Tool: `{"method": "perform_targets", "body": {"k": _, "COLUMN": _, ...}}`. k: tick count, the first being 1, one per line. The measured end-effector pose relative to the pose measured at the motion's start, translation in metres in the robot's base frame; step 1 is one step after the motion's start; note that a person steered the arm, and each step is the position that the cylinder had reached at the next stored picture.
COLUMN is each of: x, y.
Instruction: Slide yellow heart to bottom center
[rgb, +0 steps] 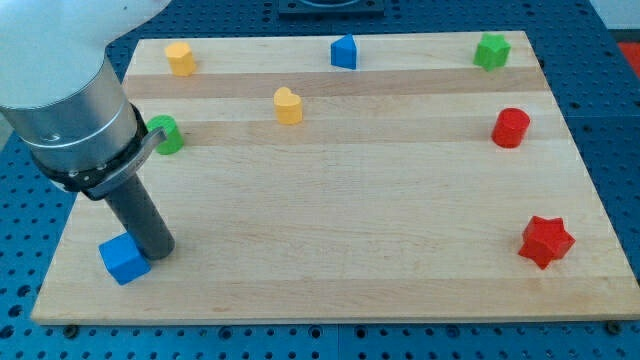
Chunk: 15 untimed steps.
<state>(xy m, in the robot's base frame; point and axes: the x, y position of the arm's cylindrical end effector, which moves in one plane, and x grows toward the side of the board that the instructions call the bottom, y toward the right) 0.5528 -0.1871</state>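
The yellow heart (288, 105) lies on the wooden board (340, 200) in the upper middle, a little left of centre. My tip (157, 252) rests at the board's lower left, touching the right side of a blue cube (124, 258). The tip is far below and to the left of the yellow heart.
A yellow hexagon (180, 58) sits at the top left, a blue triangular block (344, 51) at top centre, a green star (491, 50) at top right. A green cylinder (165, 134) is partly behind the arm. A red cylinder (511, 128) and red star (546, 241) sit at right.
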Motion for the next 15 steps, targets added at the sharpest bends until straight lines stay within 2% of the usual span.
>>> {"method": "perform_targets", "body": {"k": 2, "x": -0.054, "y": 0.063}}
{"method": "perform_targets", "body": {"k": 6, "x": -0.22, "y": 0.071}}
{"method": "perform_targets", "body": {"k": 7, "x": -0.249, "y": 0.097}}
{"method": "perform_targets", "body": {"k": 8, "x": -0.248, "y": 0.135}}
{"method": "perform_targets", "body": {"k": 9, "x": -0.238, "y": 0.142}}
{"method": "perform_targets", "body": {"k": 13, "x": -0.233, "y": 0.105}}
{"method": "perform_targets", "body": {"k": 15, "x": -0.199, "y": 0.103}}
